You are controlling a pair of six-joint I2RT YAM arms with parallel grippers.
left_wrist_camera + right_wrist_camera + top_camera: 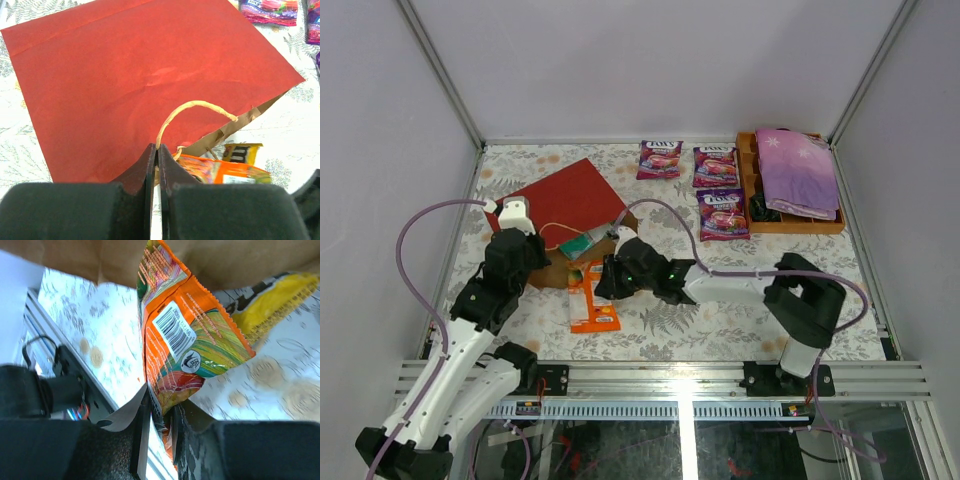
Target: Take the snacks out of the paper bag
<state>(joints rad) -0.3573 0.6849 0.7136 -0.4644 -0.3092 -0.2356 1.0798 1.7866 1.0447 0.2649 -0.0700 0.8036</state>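
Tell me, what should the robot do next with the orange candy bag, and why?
Probably the right tool should pull the orange pouch straight back, away from the paper bag. It is shut on the pouch, whose far end sits over the bag's brown edge, while the left tool pinches the bag at its handle to hold it.

Matt red paper bag point(125, 75) — glossy orange pouch point(190, 335).
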